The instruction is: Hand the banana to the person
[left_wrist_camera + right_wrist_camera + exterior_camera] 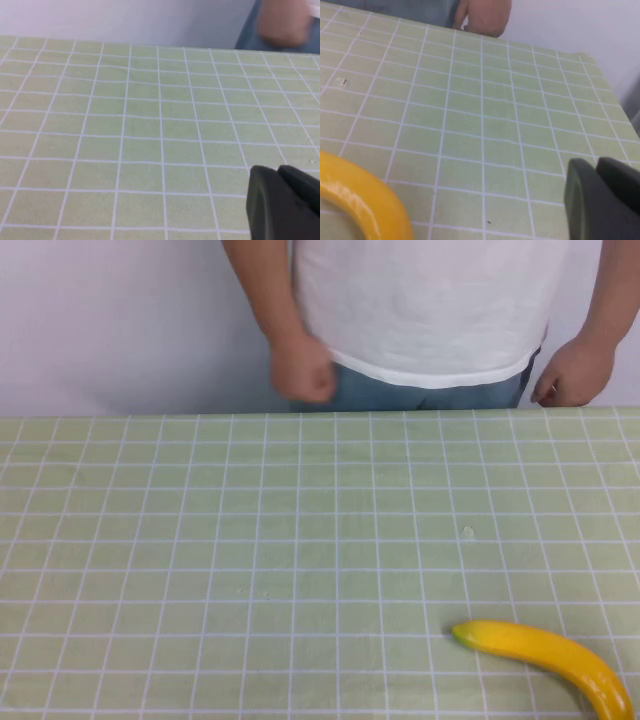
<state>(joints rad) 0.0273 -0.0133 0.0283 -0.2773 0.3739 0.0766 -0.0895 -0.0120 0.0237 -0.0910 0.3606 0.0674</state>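
The green, white-gridded cloth-covered bench (250, 540) lay open across its middle and its nine o'clock side. The glossy yellow plastic banana (545, 655) occupied the five o'clock corner. At twelve o'clock the person in a white t-shirt (430, 310) blocked the far edge. The left end effector (282, 205) and the right end effector (600, 200) hovered low over bare cloth.

A pale green worktop (250, 540) gridded with thin white lines carries a glossy, curved, bright-yellow plastic banana (545, 658) lying flat at its near right corner.
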